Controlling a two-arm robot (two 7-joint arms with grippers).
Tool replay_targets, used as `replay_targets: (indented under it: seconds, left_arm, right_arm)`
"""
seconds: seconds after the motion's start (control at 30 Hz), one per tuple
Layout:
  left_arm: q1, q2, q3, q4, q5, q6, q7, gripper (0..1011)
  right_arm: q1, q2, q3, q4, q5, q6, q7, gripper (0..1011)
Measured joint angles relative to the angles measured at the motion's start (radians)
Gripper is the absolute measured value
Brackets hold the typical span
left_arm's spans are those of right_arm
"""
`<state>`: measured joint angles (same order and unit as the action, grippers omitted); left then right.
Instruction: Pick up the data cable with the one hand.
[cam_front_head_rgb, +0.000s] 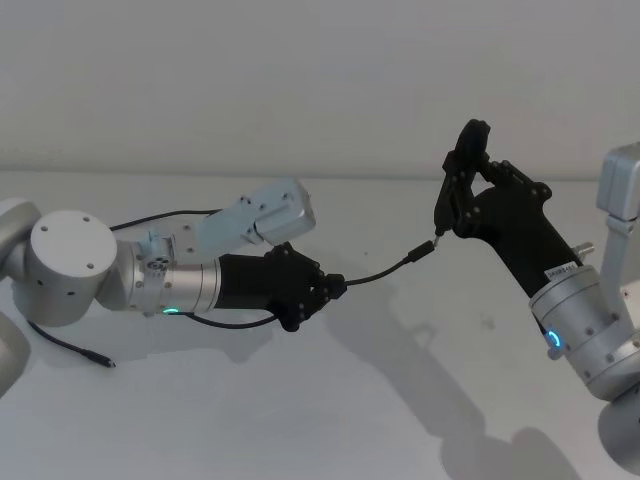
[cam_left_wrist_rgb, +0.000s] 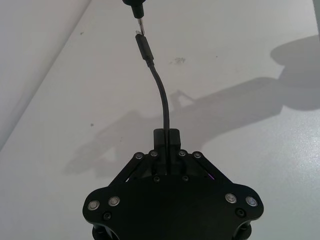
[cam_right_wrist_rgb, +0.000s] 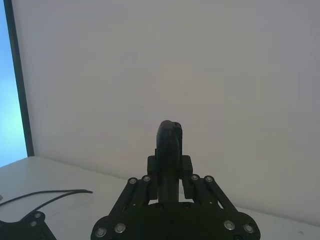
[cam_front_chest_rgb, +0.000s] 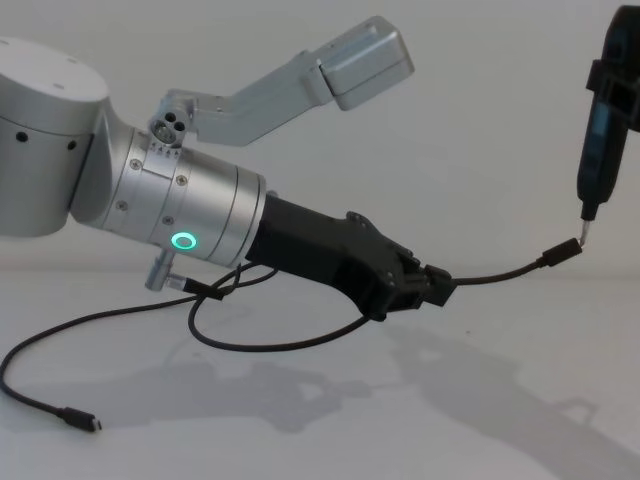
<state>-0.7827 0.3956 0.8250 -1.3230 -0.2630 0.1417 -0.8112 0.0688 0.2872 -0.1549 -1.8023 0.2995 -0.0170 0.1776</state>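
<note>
The left end effector (cam_front_head_rgb: 338, 287) sits left of centre above the white table (cam_front_head_rgb: 400, 400), on a thick silver arm with a green ring. Its fingers (cam_left_wrist_rgb: 166, 137) are closed together on the data cable (cam_front_head_rgb: 385, 271), clamping it a short way back from one plug. The chest view shows the same grip, with the left end effector (cam_front_chest_rgb: 445, 290) clear of the table surface.

From the clamp, the data cable (cam_front_chest_rgb: 500, 272) runs in a shallow upward curve to the right. Its free plug (cam_front_chest_rgb: 562, 251) ends just under the pin tip of a slim dark tool (cam_front_chest_rgb: 598, 140); whether plug and tip touch cannot be told. In the left wrist view the data cable (cam_left_wrist_rgb: 162, 95) rises from the fingers to the plug (cam_left_wrist_rgb: 142, 47) just beside the pin tip (cam_left_wrist_rgb: 140, 24).

Behind the left end effector, the rest of the cable loops beneath the silver arm and trails across the table to the near left, where the second plug (cam_front_chest_rgb: 82, 421) lies flat on the surface.

The right end effector (cam_front_head_rgb: 470, 165) is raised at the right, far side, and carries the slim dark tool (cam_front_head_rgb: 458, 185). In the right wrist view its fingers (cam_right_wrist_rgb: 186, 172) are pressed against both sides of the tool body (cam_right_wrist_rgb: 169, 150).
</note>
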Motion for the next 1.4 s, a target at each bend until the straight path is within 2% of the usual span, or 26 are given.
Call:
replay_targets:
  seconds: [0.57, 1.4]
  left_arm:
    - [0.000, 0.000, 0.000, 0.000, 0.000, 0.000, 0.000, 42]
    - [0.000, 0.000, 0.000, 0.000, 0.000, 0.000, 0.000, 42]
  right_arm:
    - [0.002, -0.001, 0.009, 0.010, -0.014, -0.013, 0.023, 275]
    - [0.010, -0.024, 0.024, 0.037, -0.021, -0.024, 0.043, 275]
